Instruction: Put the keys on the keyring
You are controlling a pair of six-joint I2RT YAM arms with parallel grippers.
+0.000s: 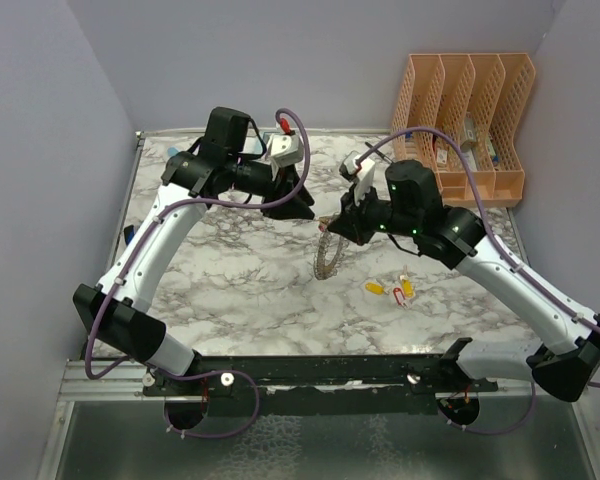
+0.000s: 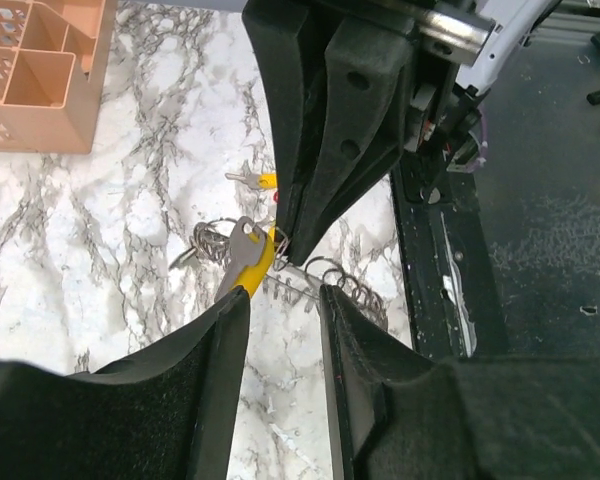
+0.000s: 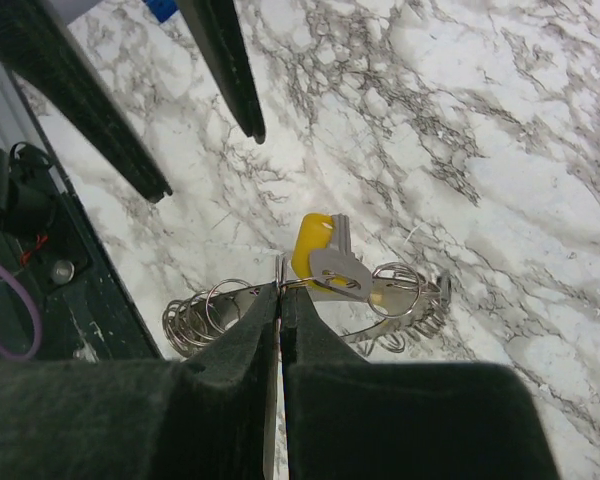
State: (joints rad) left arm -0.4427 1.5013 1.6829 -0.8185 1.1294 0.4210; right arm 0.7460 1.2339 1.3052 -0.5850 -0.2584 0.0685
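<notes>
My right gripper (image 1: 332, 228) is shut on the rim of the grey coiled keyring (image 1: 327, 258) and holds it on edge above the marble. In the right wrist view the closed jaws (image 3: 281, 290) pinch the keyring (image 3: 195, 320), and a key with a yellow tag (image 3: 325, 255) hangs on it. My left gripper (image 1: 292, 205) is open just left of the ring. In its wrist view the gap (image 2: 283, 293) is empty, with the yellow-tagged key (image 2: 248, 255) by the left fingertip. Loose keys (image 1: 376, 288) with yellow and red tags lie on the table to the right.
A peach slotted file organiser (image 1: 470, 120) stands at the back right, also in the left wrist view (image 2: 40, 70). A black bar (image 1: 320, 370) runs along the near table edge. Grey walls close in the left, back and right.
</notes>
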